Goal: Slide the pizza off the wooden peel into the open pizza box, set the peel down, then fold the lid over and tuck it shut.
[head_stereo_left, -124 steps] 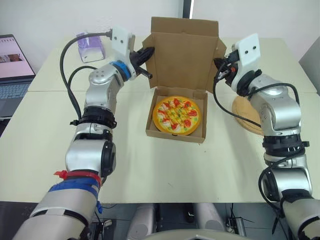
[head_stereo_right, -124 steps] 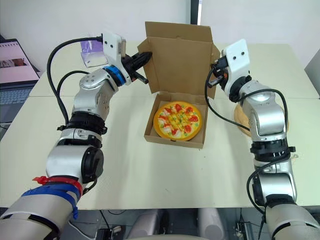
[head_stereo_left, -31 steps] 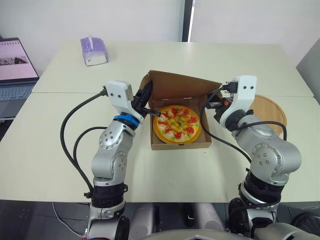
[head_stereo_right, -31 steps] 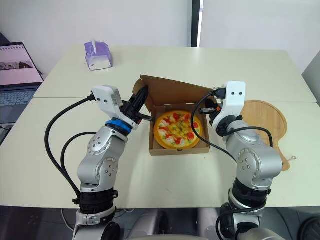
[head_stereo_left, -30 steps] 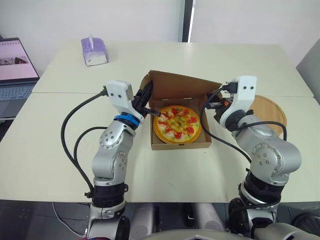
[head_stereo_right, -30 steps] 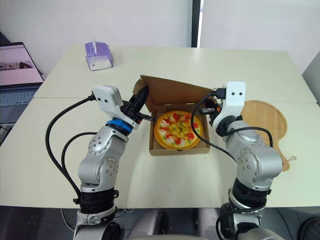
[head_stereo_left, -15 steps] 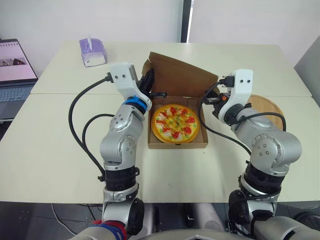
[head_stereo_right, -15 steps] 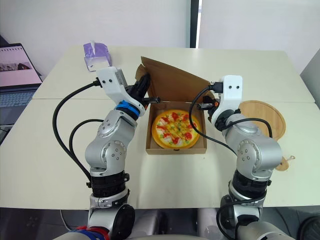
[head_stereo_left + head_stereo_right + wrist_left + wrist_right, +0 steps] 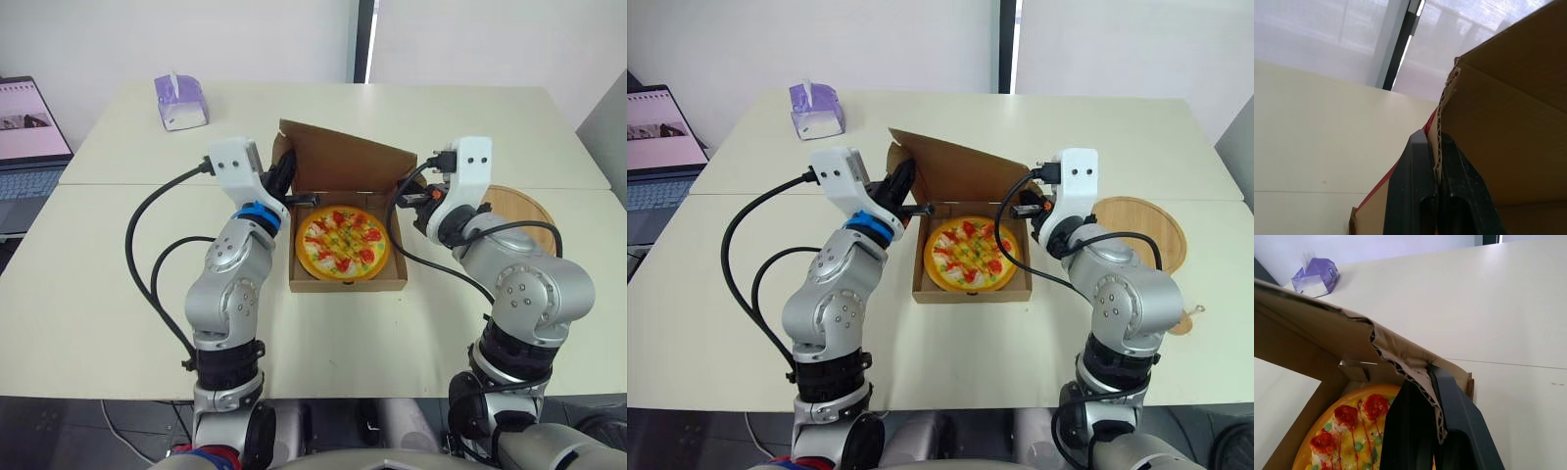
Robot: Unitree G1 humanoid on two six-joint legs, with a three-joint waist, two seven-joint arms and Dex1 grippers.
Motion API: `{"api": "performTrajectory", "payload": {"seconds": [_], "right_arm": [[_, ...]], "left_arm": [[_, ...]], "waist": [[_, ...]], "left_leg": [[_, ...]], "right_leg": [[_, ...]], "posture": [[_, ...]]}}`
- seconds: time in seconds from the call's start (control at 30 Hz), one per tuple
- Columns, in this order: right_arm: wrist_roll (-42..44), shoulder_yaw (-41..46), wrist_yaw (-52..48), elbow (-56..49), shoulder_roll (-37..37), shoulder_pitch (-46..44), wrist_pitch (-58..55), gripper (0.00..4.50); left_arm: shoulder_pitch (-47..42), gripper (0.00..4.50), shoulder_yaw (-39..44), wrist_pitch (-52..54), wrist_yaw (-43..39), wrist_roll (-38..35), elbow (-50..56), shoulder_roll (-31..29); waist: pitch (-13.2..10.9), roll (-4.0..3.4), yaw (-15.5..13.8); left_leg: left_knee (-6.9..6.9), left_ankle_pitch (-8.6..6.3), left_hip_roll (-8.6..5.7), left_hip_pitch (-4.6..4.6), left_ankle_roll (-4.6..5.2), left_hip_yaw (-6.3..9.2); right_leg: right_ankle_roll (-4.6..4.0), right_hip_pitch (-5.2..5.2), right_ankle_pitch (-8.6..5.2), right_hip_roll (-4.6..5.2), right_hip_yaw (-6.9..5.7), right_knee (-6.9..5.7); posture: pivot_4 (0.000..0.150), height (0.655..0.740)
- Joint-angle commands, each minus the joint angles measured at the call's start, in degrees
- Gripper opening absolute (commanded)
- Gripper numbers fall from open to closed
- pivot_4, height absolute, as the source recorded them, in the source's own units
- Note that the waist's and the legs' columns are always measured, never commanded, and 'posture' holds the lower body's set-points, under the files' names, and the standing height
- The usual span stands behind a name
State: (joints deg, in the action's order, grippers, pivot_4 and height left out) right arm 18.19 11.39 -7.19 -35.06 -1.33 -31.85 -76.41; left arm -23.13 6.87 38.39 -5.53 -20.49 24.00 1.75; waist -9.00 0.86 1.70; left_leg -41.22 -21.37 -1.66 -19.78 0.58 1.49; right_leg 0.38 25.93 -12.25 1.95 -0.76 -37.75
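Note:
The pizza lies in the cardboard box at the table's middle. The lid slants forward over the box's back half, half lowered. My left gripper is shut on the lid's left edge, and the corrugated edge sits pinched between its fingers. Shut on the lid's right corner is my right gripper, with the torn cardboard lying between its fingers. The round wooden peel rests flat on the table, to the right of the box.
A purple tissue box stands at the back left. An open laptop sits on a side table at the far left. A seam runs across the tabletop behind the box.
The lid has come down from upright to slanting over the pizza, both grippers staying on its edges. Over the last half second it dipped a little lower. The camera has shifted too.

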Motion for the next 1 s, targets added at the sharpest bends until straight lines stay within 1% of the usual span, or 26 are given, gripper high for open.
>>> {"api": "performTrajectory", "payload": {"seconds": [0.03,0.27,0.43,0.63,0.7,0.77,0.87,1.0], "right_arm": [[3.42,-5.60,-2.66,-2.86,0.09,1.93,0.13,0.04],[2.96,-6.65,-1.18,-4.47,2.18,6.47,2.22,0.04],[2.98,-7.69,-1.21,-5.45,2.67,9.39,3.19,0.04],[3.53,-7.68,-1.23,-7.24,3.67,11.50,2.97,0.04],[2.82,-8.89,-1.46,-7.33,2.83,13.13,4.39,0.04],[2.34,-9.02,-1.49,-7.57,2.54,15.30,6.69,0.04],[3.21,-9.27,-2.98,-9.20,0.28,17.44,7.57,0.66],[4.40,-8.53,-3.73,-9.96,-1.56,18.49,7.88,2.06]], "left_arm": [[3.81,0.00,-3.68,3.37,-3.69,-4.47,5.76,-1.48],[11.69,0.00,-3.96,3.95,-6.31,-6.62,10.49,-5.96],[14.46,0.00,-4.39,2.23,-7.23,-6.27,11.12,-8.06],[17.44,0.00,-3.13,2.10,-8.15,-8.81,12.25,-9.75],[19.40,0.00,-3.15,1.64,-9.77,-9.09,12.31,-11.57],[21.75,0.00,-1.61,2.00,-12.53,-11.39,12.05,-13.78],[22.93,0.62,0.87,0.20,-15.24,-12.65,12.38,-17.06],[23.87,1.89,3.42,-0.67,-17.16,-14.52,12.03,-19.54]], "waist": [[0.00,0.00,0.04],[0.01,-0.01,0.16],[0.01,-0.02,0.18],[0.01,-0.02,0.18],[0.01,-0.02,0.18],[0.01,-0.03,0.28],[-0.02,-0.04,0.27],[-0.09,-0.07,0.10]], "left_leg": [[0.14,0.01,0.00,0.04,-0.02,-0.04],[0.33,0.06,0.01,0.15,-0.10,-0.05],[0.39,0.07,0.02,0.27,-0.12,-0.05],[0.45,0.06,0.05,0.34,-0.11,-0.05],[0.45,0.07,0.06,0.34,-0.12,-0.05],[0.51,0.06,0.09,0.38,-0.11,-0.05],[0.54,0.06,0.17,0.41,-0.12,-0.07],[0.54,0.06,0.21,0.34,-0.11,-0.03]], "right_leg": [[0.00,0.00,0.00,0.00,0.03,0.04],[-0.02,-0.02,-0.01,-0.01,0.03,0.09],[-0.04,-0.09,-0.03,-0.03,0.04,0.10],[-0.07,-0.15,-0.06,-0.06,0.04,0.14],[-0.07,-0.15,-0.06,-0.06,0.03,0.14],[-0.11,-0.16,-0.09,-0.09,0.03,0.16],[-0.16,-0.16,-0.13,-0.18,0.03,0.18],[-0.17,-0.16,-0.13,-0.21,0.00,0.27]], "posture": [[0.150,0.7251],[0.150,0.7251],[0.150,0.7251],[0.150,0.7251],[0.150,0.7251],[0.150,0.7251],[0.150,0.7251],[0.150,0.7251]]}}
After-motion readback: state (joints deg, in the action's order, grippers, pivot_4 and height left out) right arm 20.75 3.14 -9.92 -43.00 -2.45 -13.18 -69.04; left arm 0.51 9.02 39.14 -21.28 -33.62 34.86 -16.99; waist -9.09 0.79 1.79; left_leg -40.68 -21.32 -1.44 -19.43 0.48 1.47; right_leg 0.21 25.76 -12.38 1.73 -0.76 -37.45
